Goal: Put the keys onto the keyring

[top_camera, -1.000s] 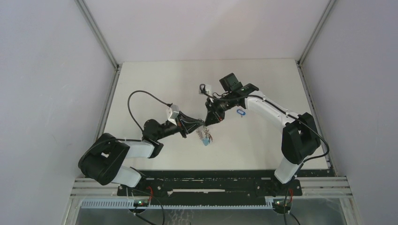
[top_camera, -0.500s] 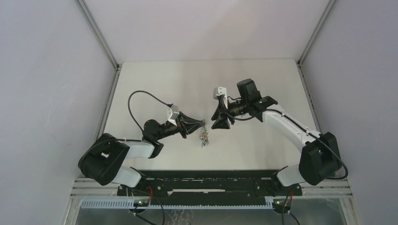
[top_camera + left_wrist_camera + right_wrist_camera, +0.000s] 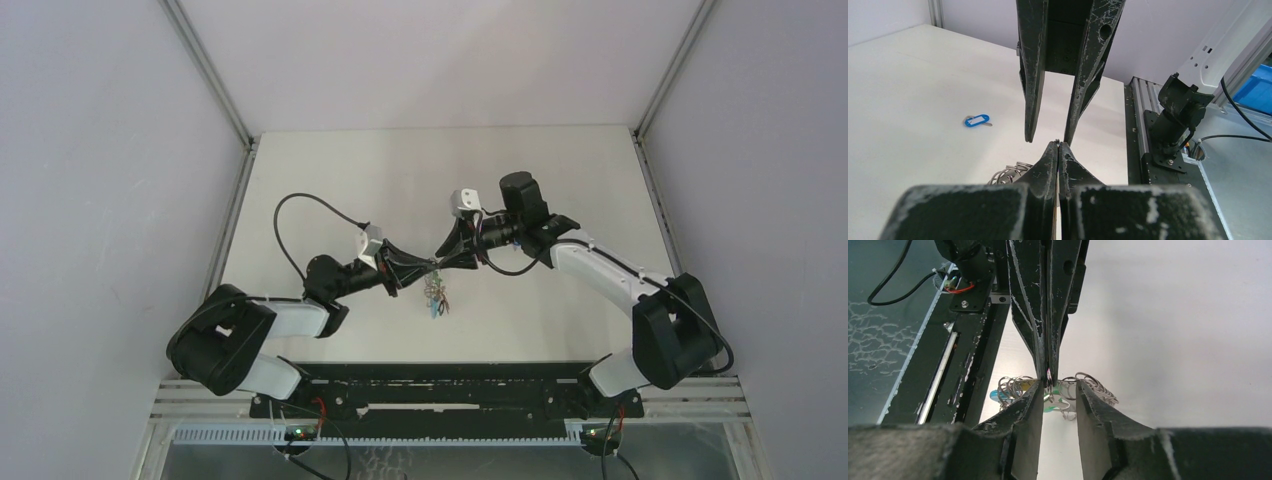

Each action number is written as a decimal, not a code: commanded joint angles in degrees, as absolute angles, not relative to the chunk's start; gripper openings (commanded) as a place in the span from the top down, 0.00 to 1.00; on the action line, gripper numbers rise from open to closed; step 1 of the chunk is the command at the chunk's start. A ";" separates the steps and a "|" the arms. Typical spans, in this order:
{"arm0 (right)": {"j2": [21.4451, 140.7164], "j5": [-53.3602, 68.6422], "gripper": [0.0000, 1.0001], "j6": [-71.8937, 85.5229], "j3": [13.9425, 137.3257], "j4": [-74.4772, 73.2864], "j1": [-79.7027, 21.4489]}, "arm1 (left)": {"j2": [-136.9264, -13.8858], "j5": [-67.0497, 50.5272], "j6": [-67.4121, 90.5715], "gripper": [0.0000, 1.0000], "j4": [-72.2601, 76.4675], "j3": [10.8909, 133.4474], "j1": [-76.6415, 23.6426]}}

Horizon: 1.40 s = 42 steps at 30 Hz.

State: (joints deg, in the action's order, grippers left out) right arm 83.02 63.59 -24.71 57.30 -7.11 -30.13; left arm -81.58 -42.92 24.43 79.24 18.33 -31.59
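The left claw [image 3: 1058,146] was clamped on the keyring [image 3: 1095,386], which dangled above mid-table. The right claw [image 3: 1058,390] stood apart around that pinch. Light, stiff and slippery, the wire probably needed a firm grip on bare arc.

1. A white table [image 3: 330,170] fills the floor of the enclosure, its surface matte and plain.
2. Pale grey walls close it in: one on the left [image 3: 100,200], one at the back [image 3: 430,60], one on the right [image 3: 760,200].
3. Two aluminium posts rise at the far corners, one on the left [image 3: 205,70] and one on the right [image 3: 675,65], each leaning outward in the top view.
4. A black rail [image 3: 450,385] runs along the table's near edge.
5. Just nearer than the rail lies a white slotted cable duct [image 3: 420,436].
6. A blue bin [image 3: 1254,86] shows beyond the table's edge in the left wrist view.
7. A dark, marbled floor [image 3: 878,340] lies beside the table in the right wrist view.
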 commanded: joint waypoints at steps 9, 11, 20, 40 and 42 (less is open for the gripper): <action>84.77 68.44 0.78 -26.15 57.77 -6.10 -30.90 | -79.43 -43.16 25.31 1.00 84.47 18.72 -31.96; 85.00 68.78 0.79 -26.61 57.66 -6.67 -30.85 | -79.37 -43.15 25.35 1.00 84.46 18.72 -31.91; 86.01 68.83 0.76 -28.69 57.66 -9.46 -30.35 | -79.61 -42.74 25.38 1.00 84.46 18.59 -31.90; 86.97 70.57 0.86 -27.34 57.66 -6.97 -30.50 | -80.85 -42.64 25.31 1.00 84.55 19.24 -32.21; 87.08 70.64 0.92 -27.25 57.66 -6.86 -30.52 | -80.93 -42.55 25.32 1.00 84.55 19.25 -32.34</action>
State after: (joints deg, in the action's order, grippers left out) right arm 86.74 68.64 -27.49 57.30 -9.19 -30.15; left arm -81.58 -43.55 24.49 79.26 18.33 -31.81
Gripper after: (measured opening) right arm 0.128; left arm 0.006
